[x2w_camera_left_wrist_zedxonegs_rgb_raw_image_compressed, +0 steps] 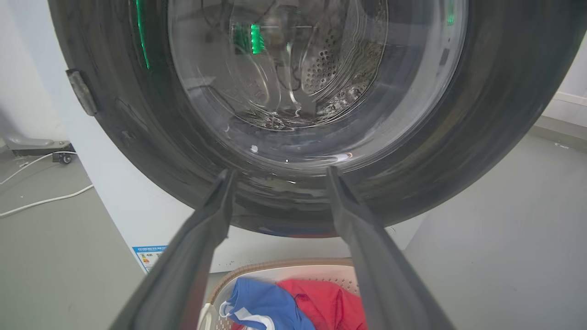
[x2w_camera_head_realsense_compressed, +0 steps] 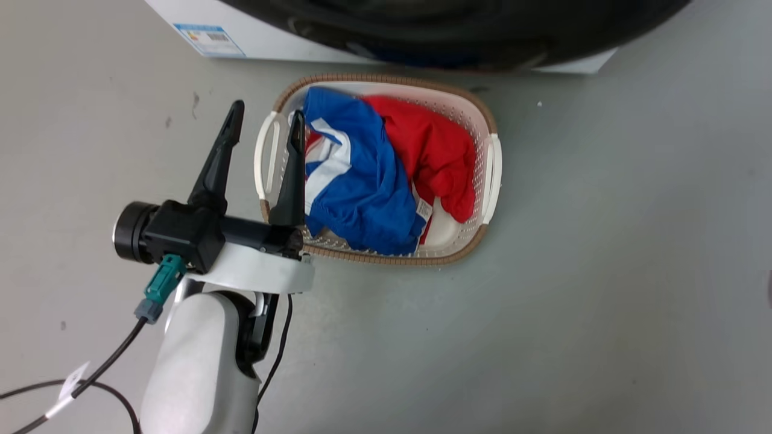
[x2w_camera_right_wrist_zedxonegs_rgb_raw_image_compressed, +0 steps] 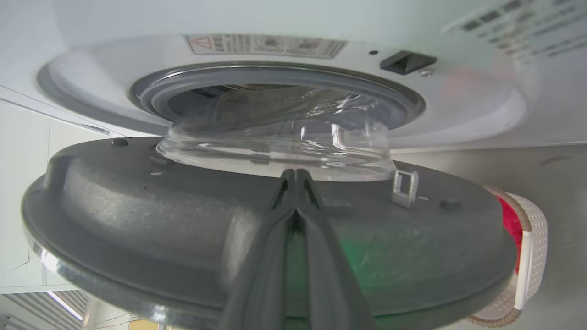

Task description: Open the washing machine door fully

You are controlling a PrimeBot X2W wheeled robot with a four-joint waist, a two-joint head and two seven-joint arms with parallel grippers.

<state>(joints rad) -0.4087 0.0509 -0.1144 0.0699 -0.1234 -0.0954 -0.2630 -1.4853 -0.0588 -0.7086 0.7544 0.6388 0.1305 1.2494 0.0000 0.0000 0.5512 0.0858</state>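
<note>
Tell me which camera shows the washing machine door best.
Right wrist view: the washing machine door shows ajar, with inner side and glass bowl. Left wrist view gives its outer face; head view, a dark edge.

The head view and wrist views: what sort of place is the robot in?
Probably a laundry area: a white washing machine, the washing machine door ajar, and a laundry basket of clothes on a grey floor.

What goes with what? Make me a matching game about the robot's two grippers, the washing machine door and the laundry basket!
Things:
1. left gripper
2. right gripper
3. washing machine door
4. laundry basket

States:
A. holds clothes
B. fingers shut together
C. partly open
D. fingers apart

Pairs: 1-D, 2-B, 3-C, 4-A
</note>
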